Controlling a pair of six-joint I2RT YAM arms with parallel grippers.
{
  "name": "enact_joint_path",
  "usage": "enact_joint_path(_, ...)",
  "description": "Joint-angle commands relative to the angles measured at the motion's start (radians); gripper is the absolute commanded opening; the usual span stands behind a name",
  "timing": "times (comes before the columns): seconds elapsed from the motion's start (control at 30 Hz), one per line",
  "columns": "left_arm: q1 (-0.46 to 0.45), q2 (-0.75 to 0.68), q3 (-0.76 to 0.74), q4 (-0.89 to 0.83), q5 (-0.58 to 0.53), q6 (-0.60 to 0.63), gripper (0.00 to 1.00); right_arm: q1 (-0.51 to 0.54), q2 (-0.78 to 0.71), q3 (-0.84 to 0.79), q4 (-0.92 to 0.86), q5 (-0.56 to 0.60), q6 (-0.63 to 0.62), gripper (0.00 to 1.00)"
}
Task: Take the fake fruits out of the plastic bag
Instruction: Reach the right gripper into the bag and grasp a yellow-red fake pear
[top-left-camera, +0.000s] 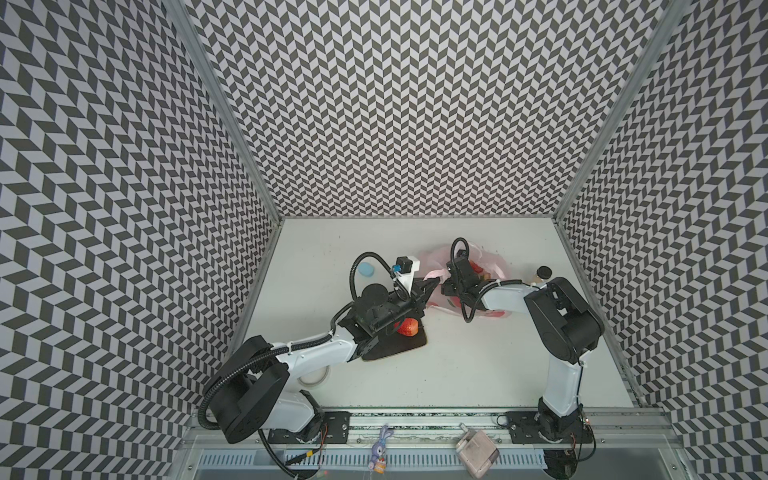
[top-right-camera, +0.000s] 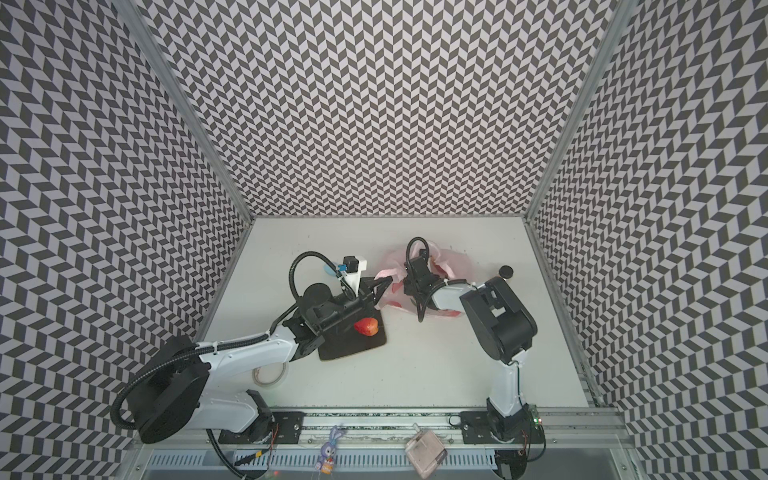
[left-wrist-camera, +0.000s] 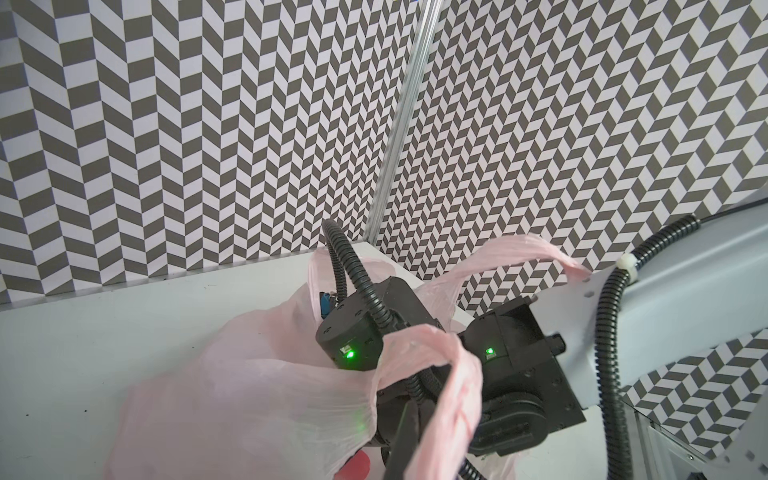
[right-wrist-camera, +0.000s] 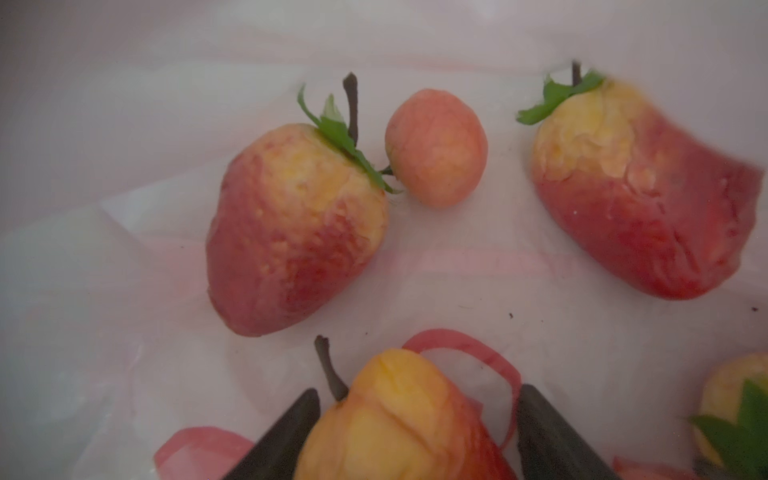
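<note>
The step in hand looks like picking another fruit out of the plastic bag (top-left-camera: 492, 261), which lies toward the back right of the white tabletop (top-left-camera: 457, 365). The left gripper (top-left-camera: 433, 284) is clamped on a loop handle (left-wrist-camera: 419, 345), holding the bag's mouth up. The right gripper (right-wrist-camera: 419, 390) reaches inside with its jaws apart, straddling the near strawberry (right-wrist-camera: 395, 428). One finger seems to be against the fruit and the other shows a sliver of gap. To do this well, the jaws should close gently across the fruit's broad body, not its stem. No film should get pinched in with it, and the lift should go straight out through the mouth while the handle stays taut, or the thin film may drag along. A second strawberry (right-wrist-camera: 295, 232), a third strawberry (right-wrist-camera: 640, 195) and a small orange ball (right-wrist-camera: 436, 147) lie loose on the film nearby. The plated strawberry (top-left-camera: 408, 326) already sits on the dark plate (top-left-camera: 411, 345), which suggests the job is partly done. The tabletop is smooth and matt with a few dark specks, and it also carries a light-blue blob (top-left-camera: 366, 270) and a tape roll (top-left-camera: 311, 378). Black-and-white chevron walls (top-left-camera: 415, 104) close in three sides.
</note>
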Motion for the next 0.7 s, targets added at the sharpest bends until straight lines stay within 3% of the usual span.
enact_joint_path(0.0, -0.003, -0.001, 0.024, 0.035, -0.019, -0.012, 0.00, -0.007, -0.003, 0.021, 0.046, -0.004, -0.033, 0.59)
enact_joint_path(0.27, 0.006, 0.006, 0.025, 0.034, -0.098, -0.088, 0.00, -0.007, -0.185, -0.044, 0.051, -0.057, -0.050, 0.41)
enact_joint_path(0.4, 0.019, 0.011, 0.033, 0.033, -0.148, -0.137, 0.00, -0.007, -0.329, -0.138, 0.070, -0.168, -0.059, 0.40)
enact_joint_path(0.67, 0.049, 0.049, 0.078, 0.060, -0.130, -0.128, 0.00, -0.007, -0.555, -0.237, 0.066, -0.390, -0.131, 0.40)
